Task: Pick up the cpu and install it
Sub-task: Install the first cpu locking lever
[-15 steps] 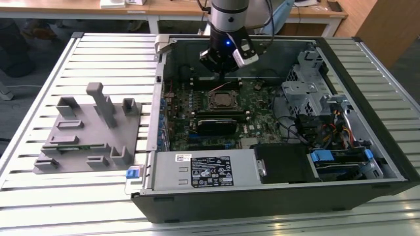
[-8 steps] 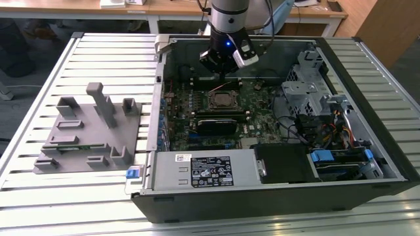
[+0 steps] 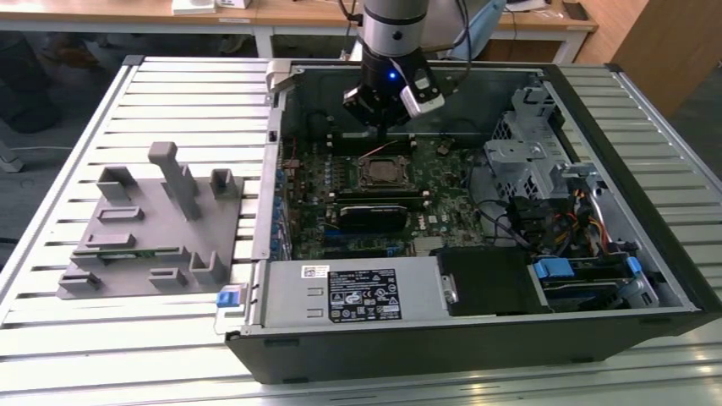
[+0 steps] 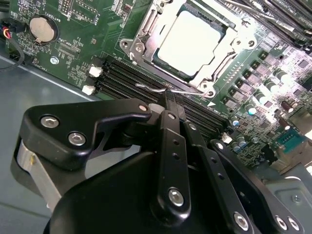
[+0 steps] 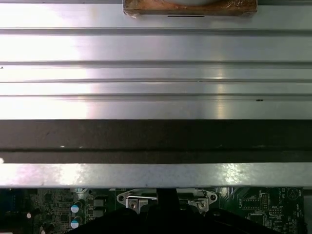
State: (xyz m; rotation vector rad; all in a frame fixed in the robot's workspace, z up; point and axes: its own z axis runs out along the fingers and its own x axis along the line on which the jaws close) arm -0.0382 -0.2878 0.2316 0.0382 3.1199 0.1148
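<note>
The cpu (image 4: 192, 41), a pale silver-white square, lies flat inside the metal-rimmed socket frame (image 4: 146, 29) on the green motherboard (image 4: 83, 29). My gripper (image 4: 169, 97) hangs above the board just beside the socket, its black fingers (image 4: 170, 141) drawn together with nothing between them, the tips close to the socket's wire lever (image 4: 151, 88). In the exterior view the gripper (image 3: 380, 127) hovers over the rear part of the open computer case, a short way behind the socket (image 3: 380, 172).
The case (image 3: 282, 127) lies open on a slatted metal table (image 3: 169, 93). A grey plastic fixture (image 3: 152, 224) stands at the exterior view's left. Inside the case are a black rectangular module (image 3: 381, 211), a power supply (image 3: 350, 292) and a drive cage (image 3: 536, 161) with cables.
</note>
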